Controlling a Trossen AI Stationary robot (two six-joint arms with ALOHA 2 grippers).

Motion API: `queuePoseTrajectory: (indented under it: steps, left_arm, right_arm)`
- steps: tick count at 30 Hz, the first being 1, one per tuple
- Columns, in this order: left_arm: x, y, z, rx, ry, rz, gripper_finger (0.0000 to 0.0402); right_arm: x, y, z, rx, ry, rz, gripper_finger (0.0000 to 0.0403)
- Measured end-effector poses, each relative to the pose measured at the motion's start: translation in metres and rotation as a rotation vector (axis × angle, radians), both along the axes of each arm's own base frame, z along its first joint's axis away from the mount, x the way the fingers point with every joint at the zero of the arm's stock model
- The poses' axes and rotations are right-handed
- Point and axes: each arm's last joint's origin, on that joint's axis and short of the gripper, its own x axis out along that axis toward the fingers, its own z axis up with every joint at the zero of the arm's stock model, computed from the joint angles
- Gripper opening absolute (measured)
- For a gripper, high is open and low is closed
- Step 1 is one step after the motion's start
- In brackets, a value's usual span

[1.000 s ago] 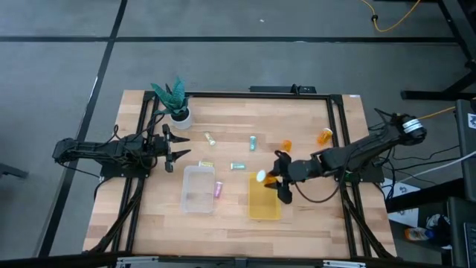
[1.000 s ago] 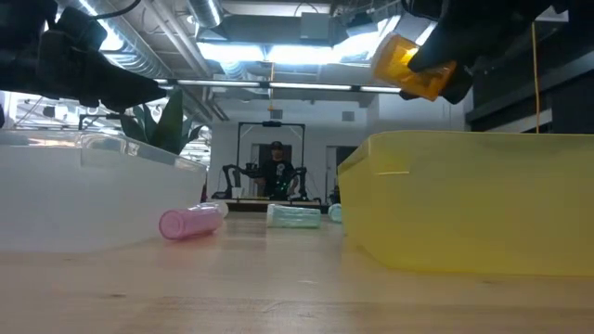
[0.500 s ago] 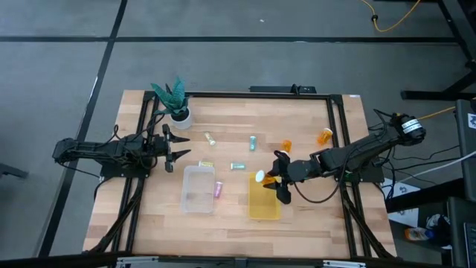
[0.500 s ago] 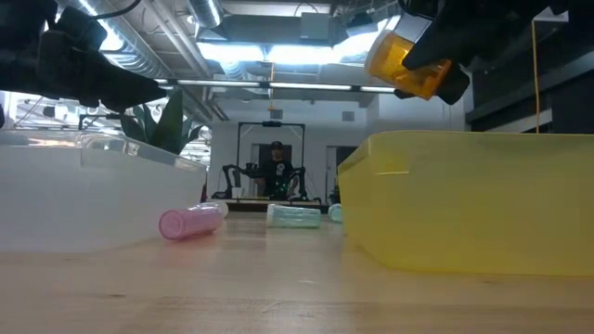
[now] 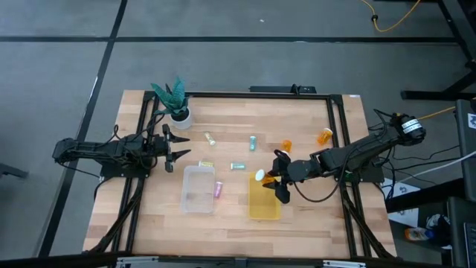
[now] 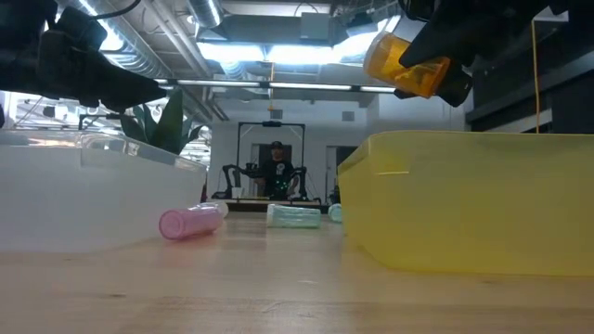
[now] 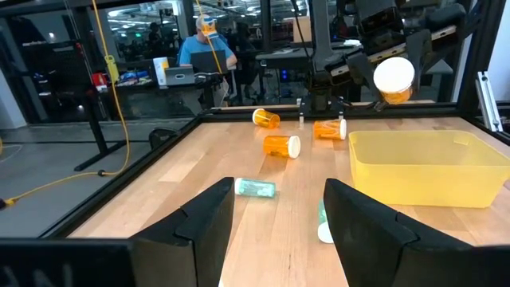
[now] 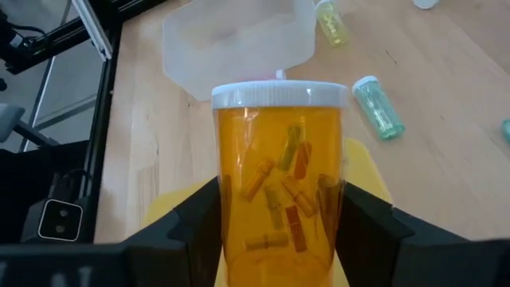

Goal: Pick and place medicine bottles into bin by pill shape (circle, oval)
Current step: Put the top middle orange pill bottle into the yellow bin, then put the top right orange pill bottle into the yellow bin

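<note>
Right gripper jaws pinch the orange bottle above the yellow bin rim (left gripper jaws spread, idle); early release risks bouncing outside.

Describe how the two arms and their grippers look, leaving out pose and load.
Both arms are dark, near-black, jointed links with thin black cables along them. The right arm has a rounded grey joint housing near its base. The left gripper and right gripper each end in two flat, matte black fingers.

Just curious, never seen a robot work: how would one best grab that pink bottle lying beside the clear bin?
Probably across its round body, mid-length, from straight above. The pink bottle lies on its side, lengthwise along the clear bin wall, so a pincer should straddle it widthwise, one finger slipping between bottle and bin.
</note>
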Motion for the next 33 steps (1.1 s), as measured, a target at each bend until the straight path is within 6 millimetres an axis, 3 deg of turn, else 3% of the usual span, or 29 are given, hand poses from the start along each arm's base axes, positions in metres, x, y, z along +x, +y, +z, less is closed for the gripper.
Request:
queuePoseTrajectory:
  steps: [8, 33]
  left_arm:
    - [0.0, 0.0, 0.0, -0.001, 0.0, 0.0, 0.019]
    - [0.0, 0.0, 0.0001, -0.001, -0.001, 0.0, 0.019]
  right_arm:
    - [-0.0003, -0.0001, -0.0003, 0.122, 0.018, -0.092, 0.0218]
    - [-0.0003, -0.0002, -0.0004, 0.12, 0.018, -0.091, 0.0229]
